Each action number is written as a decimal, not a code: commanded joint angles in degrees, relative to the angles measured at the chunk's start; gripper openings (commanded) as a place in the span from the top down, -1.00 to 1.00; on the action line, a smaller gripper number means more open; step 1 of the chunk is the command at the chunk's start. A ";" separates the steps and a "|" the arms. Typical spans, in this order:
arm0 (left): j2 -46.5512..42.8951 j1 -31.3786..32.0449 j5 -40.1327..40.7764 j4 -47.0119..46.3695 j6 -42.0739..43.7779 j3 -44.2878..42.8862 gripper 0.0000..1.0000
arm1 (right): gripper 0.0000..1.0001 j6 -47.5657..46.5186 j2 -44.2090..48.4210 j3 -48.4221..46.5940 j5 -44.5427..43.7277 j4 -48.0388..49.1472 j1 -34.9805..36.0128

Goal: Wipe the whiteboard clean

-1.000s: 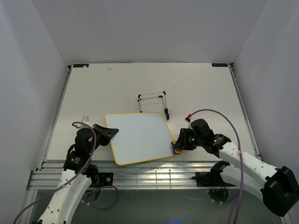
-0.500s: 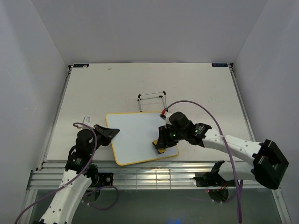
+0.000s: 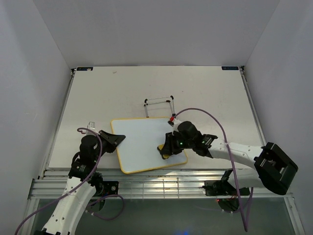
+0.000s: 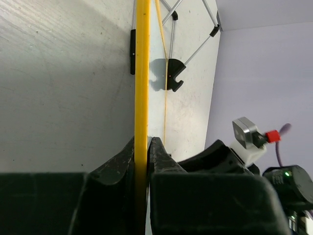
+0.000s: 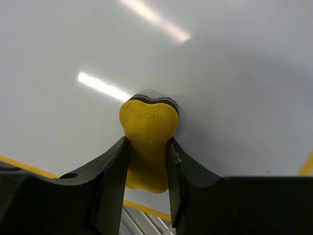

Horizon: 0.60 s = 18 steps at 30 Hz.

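Note:
The whiteboard [image 3: 142, 144], white with a thin yellow frame, is propped at a tilt near the table's front. Its face looks blank. My left gripper [image 3: 117, 139] is shut on its left edge; in the left wrist view the yellow frame [image 4: 142, 73] runs between the jaws. My right gripper [image 3: 166, 149] is shut on a small yellow eraser block [image 5: 148, 142] and presses it onto the board's right part, where the white surface [image 5: 220, 58] fills the right wrist view.
A thin wire easel stand [image 3: 160, 105] sits just behind the board; it also shows in the left wrist view [image 4: 171, 73]. My left wrist camera is left of the board. The table's front edge [image 3: 161, 171] is close below the board.
My right gripper moved left from the board's right edge onto its surface with the eraser, then a little further left. The left gripper has stayed put.

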<state>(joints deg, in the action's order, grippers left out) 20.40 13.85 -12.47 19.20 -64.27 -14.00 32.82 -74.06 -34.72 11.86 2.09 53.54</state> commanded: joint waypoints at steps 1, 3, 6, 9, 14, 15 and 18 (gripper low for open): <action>1.92 0.30 -2.03 5.23 6.79 -2.17 1.00 | 0.64 0.40 -0.21 9.74 -0.17 -6.12 -7.29; 1.75 0.30 -2.30 5.49 6.79 -2.61 1.00 | 0.64 0.40 1.10 14.66 2.46 -6.57 -10.90; 1.48 0.30 -2.65 5.93 7.05 -3.31 1.00 | 0.64 0.14 3.30 18.19 3.08 -9.02 -17.48; 1.39 0.30 -3.87 6.11 7.23 -4.28 1.00 | 0.65 -0.21 7.08 19.43 4.49 -10.26 -21.35; 1.31 0.30 -6.51 5.94 7.93 -6.04 1.00 | 0.65 -2.05 14.19 14.34 2.31 -16.93 -25.32; 1.22 0.30 -7.12 6.02 7.85 -6.21 1.00 | 0.65 -2.58 15.08 11.46 1.42 -19.73 -26.98; 0.52 0.30 -7.74 6.02 7.14 -6.83 1.00 | 0.64 -6.09 15.36 7.31 -1.22 -24.39 -32.24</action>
<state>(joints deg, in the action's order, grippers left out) 21.28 13.78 -17.80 22.72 -60.75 -18.50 30.96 -59.29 -22.50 14.37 -13.02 25.50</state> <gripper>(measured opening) 0.189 0.391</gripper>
